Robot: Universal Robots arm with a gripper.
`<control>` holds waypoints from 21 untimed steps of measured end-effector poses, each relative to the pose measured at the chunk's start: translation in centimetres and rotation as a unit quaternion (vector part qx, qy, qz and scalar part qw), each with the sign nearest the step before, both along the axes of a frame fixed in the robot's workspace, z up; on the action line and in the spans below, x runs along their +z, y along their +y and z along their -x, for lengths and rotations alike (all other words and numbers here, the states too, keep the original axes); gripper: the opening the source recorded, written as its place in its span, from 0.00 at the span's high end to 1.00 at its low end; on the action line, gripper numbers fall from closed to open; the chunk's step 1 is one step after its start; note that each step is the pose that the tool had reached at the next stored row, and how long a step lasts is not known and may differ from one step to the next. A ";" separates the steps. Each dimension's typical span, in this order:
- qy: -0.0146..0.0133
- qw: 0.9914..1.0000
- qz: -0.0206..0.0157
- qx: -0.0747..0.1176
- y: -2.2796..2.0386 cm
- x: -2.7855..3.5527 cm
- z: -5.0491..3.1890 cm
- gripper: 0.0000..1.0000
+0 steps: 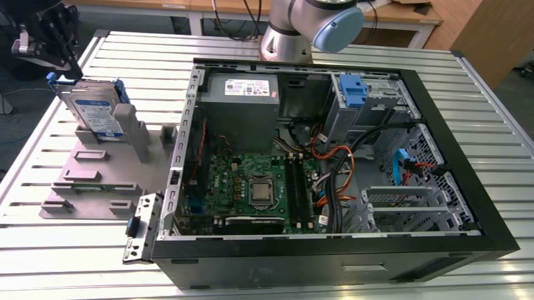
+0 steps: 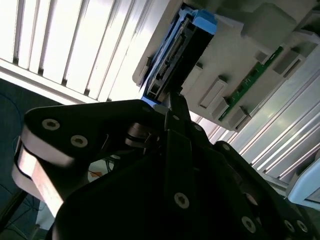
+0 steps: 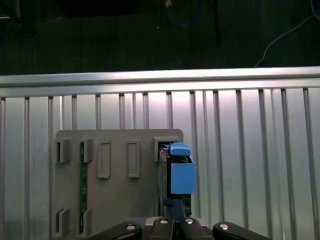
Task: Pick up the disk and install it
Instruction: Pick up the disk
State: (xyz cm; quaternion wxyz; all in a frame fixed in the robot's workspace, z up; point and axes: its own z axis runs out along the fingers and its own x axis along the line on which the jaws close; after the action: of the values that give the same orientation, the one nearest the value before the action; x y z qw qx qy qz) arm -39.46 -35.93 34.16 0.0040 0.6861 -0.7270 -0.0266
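Claw (image 3: 173, 204) shut at upper end of the disk (image 1: 90, 112), upright in grey holder (image 1: 92, 181) beside computer case (image 1: 488, 206).

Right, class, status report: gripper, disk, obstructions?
Gripper at upper end of disk, contact unclear. Disk upright in grey holder, beside case. Nothing blocking seen.

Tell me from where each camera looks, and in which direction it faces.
Exterior view: high off the arm, looking down on the table, open computer case and grey holder; the arm and claw show.
First wrist view: on the arm, looking straight down on the disk standing in the holder; the claw shows.
Second wrist view: on the arm, looking slantwise past the claw at the disk.
Shared: disk, holder, claw.
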 end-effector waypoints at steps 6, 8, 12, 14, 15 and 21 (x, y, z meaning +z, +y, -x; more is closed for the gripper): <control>0.000 1.000 0.000 -0.011 0.00 -0.13 -0.80 0.89; 0.000 1.000 0.000 -0.013 0.01 -0.20 -0.98 0.89; 0.000 1.000 0.000 -0.013 0.00 -0.55 -1.03 0.89; 0.000 1.000 0.000 -0.013 0.01 -0.69 -1.05 0.89; 0.000 1.000 0.000 -0.013 0.02 -0.73 -1.06 0.89; 0.000 1.000 0.000 -0.013 0.19 -0.80 -1.06 0.89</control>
State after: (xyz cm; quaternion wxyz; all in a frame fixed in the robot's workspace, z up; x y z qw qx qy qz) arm -38.40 -35.74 33.36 0.0036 0.6764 -0.7360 -0.0267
